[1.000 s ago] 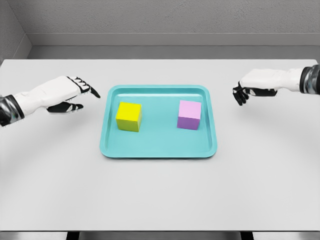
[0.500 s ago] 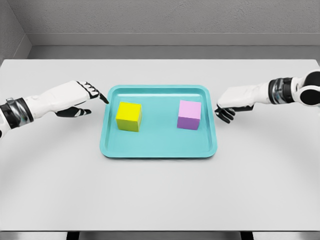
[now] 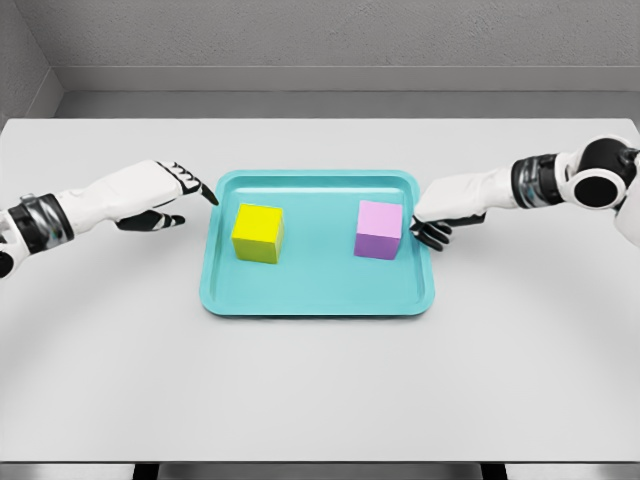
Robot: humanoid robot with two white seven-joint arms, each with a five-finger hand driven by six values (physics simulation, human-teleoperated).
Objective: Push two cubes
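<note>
A yellow cube (image 3: 258, 232) sits in the left half of a teal tray (image 3: 318, 298), and a pink-purple cube (image 3: 379, 229) sits in the right half. My left hand (image 3: 190, 196) hovers just outside the tray's left rim, fingers stretched out flat toward the yellow cube, a short gap away from it. My right hand (image 3: 425, 227) reaches over the tray's right rim with fingers extended, its fingertips (image 3: 418, 231) close to the pink cube's right face; contact cannot be made out. Neither hand holds anything.
The tray lies in the middle of a white table (image 3: 320, 390). A grey wall runs behind the table's far edge.
My right hand has moved left, from beside the tray to over its right rim near the pink cube. My left hand has barely shifted. Both cubes stay put.
</note>
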